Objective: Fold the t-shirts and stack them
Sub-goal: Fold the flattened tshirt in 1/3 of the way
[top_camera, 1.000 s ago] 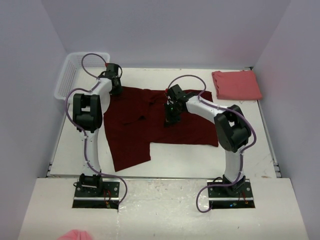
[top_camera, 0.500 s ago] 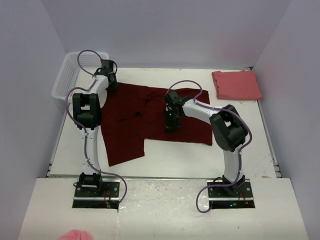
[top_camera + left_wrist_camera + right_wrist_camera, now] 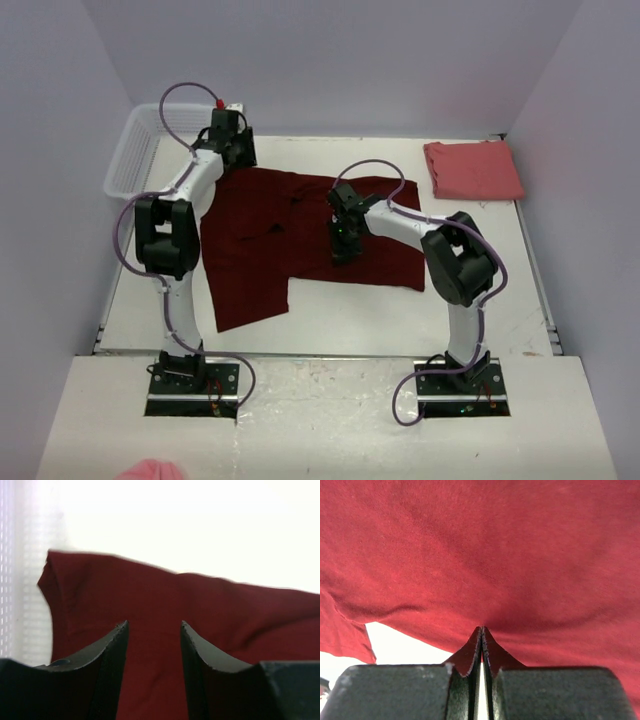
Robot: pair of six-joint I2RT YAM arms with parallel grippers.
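Observation:
The dark maroon t-shirt [image 3: 260,240] lies spread on the white table, with a flap reaching toward the near edge. My left gripper [image 3: 236,160] hovers open over its far left corner; in the left wrist view the maroon cloth [image 3: 200,610] shows between the parted fingers of the left gripper [image 3: 152,625], which hold nothing. My right gripper [image 3: 343,250] is shut near the shirt's middle, down at the cloth. In the right wrist view the right gripper [image 3: 481,628] pinches a small peak of maroon cloth [image 3: 495,555]. The salmon pink t-shirt [image 3: 472,168] lies folded at the far right.
A white mesh basket [image 3: 135,155] stands at the far left, just beyond the left gripper; its wall [image 3: 15,580] shows in the left wrist view. Something pink [image 3: 150,470] lies on the near ledge by the left base. Walls close in on both sides.
The left gripper has opened, let go of the maroon shirt's far left corner and lifted away. Before that both arms drew the shirt left. The right gripper stays shut.

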